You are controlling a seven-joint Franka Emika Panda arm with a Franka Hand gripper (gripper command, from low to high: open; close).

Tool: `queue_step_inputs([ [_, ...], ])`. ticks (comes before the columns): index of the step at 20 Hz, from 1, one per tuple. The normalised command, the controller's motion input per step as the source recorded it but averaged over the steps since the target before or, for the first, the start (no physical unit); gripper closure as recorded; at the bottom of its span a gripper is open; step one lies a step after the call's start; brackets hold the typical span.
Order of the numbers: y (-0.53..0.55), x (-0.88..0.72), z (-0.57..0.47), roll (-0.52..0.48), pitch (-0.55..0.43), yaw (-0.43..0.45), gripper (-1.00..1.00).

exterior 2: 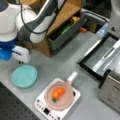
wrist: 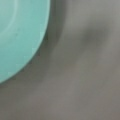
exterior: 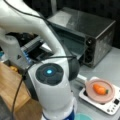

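Plenty of bare grey worktop [exterior 2: 62, 65] between the teal plate [exterior 2: 24, 76] and the white hotplate [exterior 2: 58, 102], so that's the open lane. The pink pan [exterior 2: 60, 96] with the carrot [exterior 2: 58, 93] sits on the hotplate, handle poking up-right. Further right, the toaster oven [exterior 2: 110, 92] and its dropped door [exterior 2: 98, 56] block things. The wooden rack [exterior 2: 53, 27] walls off the top. The pincer is visible at the left; the wrist view shows only plate edge and worktop.

We see a teal plate [exterior 2: 24, 76], round, shallow, empty, flat on the grey table [exterior 2: 62, 62] at a front view's lower left; its rim fills the wrist view's upper left [wrist: 20, 35].
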Motion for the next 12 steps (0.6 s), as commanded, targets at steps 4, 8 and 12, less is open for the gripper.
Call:
queue_step_inputs([
  [4, -0.16, 0.48, 0.02, 0.098, 0.196, 0.06, -1.0],
  [8, -0.28, 0.47, -0.02, 0.117, 0.18, 0.061, -1.0],
  [12, -0.26, 0.37, -0.05, 0.138, 0.172, 0.05, -1.0],
])
